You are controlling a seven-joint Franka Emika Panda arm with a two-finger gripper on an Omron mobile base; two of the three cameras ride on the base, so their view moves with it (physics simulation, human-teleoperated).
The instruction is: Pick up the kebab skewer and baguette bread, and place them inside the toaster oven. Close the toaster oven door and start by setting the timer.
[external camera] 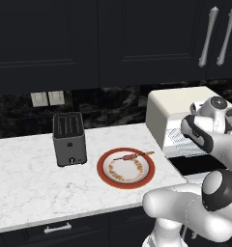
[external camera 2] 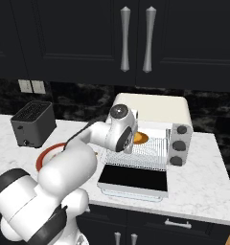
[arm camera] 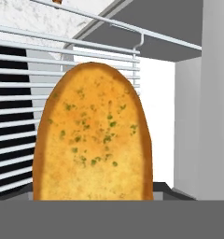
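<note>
The arm reaches into the open toaster oven (external camera 2: 153, 112), whose toaster oven door (external camera 2: 132, 180) lies folded down flat over the worktop (external camera: 26, 169) edge. In the hand view the baguette bread (arm camera: 93, 135) stands just ahead of the camera over the wire rack (arm camera: 20, 112); in the right base view an orange end of it (external camera 2: 140, 138) peeks out at 3 o'clock of the wrist. Whether the claw grips the loaf or has let go I cannot tell, since the fingertips are lost behind it. To do this step well, I judge the loaf should go down flat and deep on the rack, clear of the door's swing, and the hand should leave straight back without dragging it along. The kebab skewer (external camera: 134, 156) lies across the far rim of the red-rimmed plate (external camera: 104, 173), at 9 o'clock of the oven, with the dark slot toaster (external camera: 69, 139) beyond. The oven's knobs (external camera 2: 179, 138) are visible, but their markings are too small to read.
</note>
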